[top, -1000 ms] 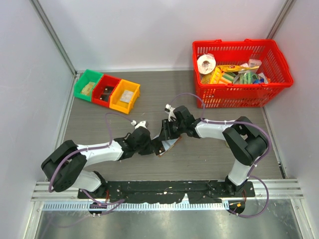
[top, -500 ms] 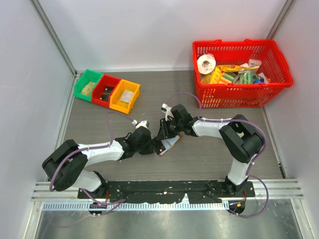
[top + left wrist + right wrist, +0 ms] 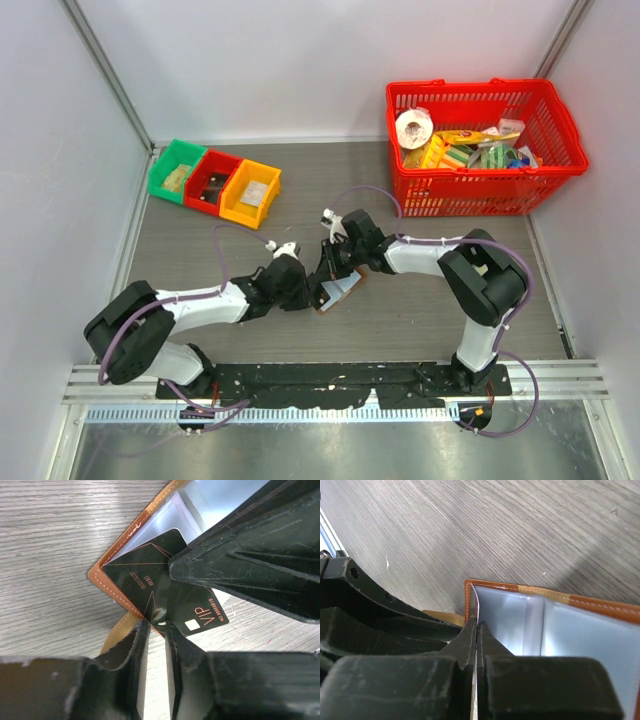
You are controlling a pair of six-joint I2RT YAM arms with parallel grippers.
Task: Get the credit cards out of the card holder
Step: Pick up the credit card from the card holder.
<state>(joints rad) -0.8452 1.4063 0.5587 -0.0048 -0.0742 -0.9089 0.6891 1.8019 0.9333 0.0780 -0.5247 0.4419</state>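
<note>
Top external: card holder (image 3: 340, 290) hardly moved.
Its dark card (image 3: 145, 580) was between left gripper's parted fingers, its flap pinched by right gripper (image 3: 476, 627); extraction seemingly underway.

The right gripper (image 3: 175, 570) covered much of the card holder (image 3: 117, 547) and the black card (image 3: 145, 582) in the left wrist view. The card's small print was too blurred to read. The right wrist view cropped the holder.

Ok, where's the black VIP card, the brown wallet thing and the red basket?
Black plastic VIP card (image 3: 150, 585), left wrist view, its printed face.
Brown leather-like card holder (image 3: 575, 640), right wrist view, pale blue inner panel.
Red plastic mesh basket (image 3: 480, 192), top external view, near side wall.
</note>
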